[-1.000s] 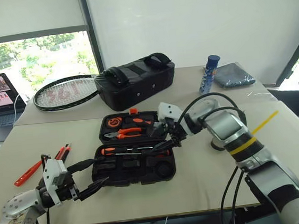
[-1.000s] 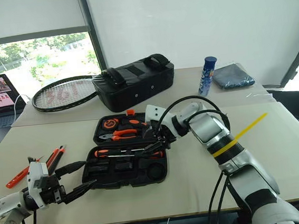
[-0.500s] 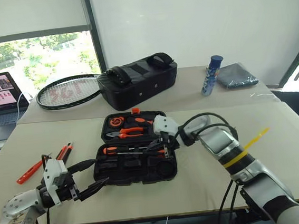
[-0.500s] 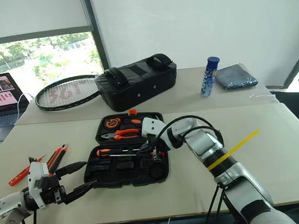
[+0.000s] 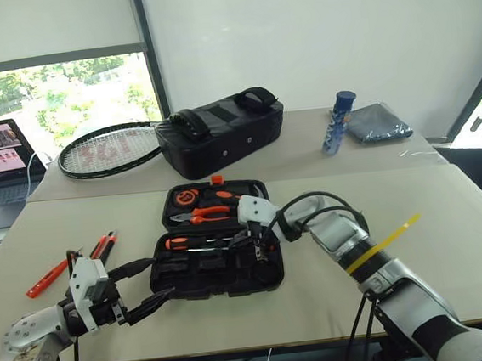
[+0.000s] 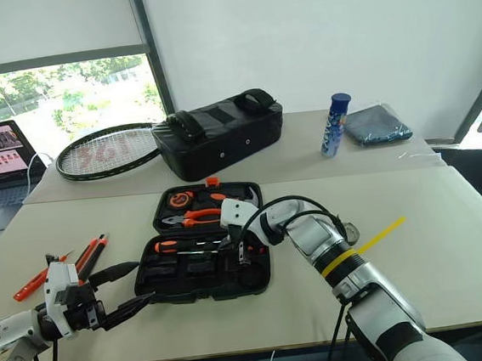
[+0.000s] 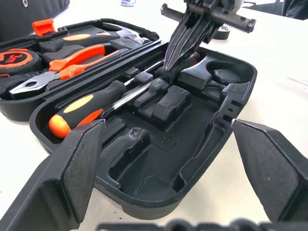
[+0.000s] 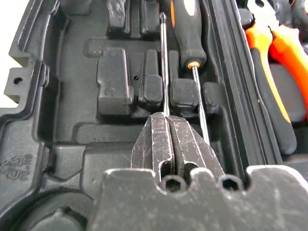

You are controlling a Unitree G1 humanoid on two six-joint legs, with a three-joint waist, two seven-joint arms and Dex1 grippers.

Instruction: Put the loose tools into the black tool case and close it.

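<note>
Black clamshell, the black tool case [image 5: 215, 249], lying open mid-table with two screwdrivers [image 7: 91, 106] already seated along its near tray. Right gripper [image 8: 168, 139] pressing down into that tray with fingers squeezed together, seemingly on a thin screwdriver shank [image 8: 164, 62], though actual hold hard to confirm. Left gripper [image 5: 144, 285] hovering spread wide and empty just off the case's left edge. Remaining loose tools [image 5: 68, 264] lying farther left, long axes slanting away from the case, nearer the left arm — likely its next reach.
</note>
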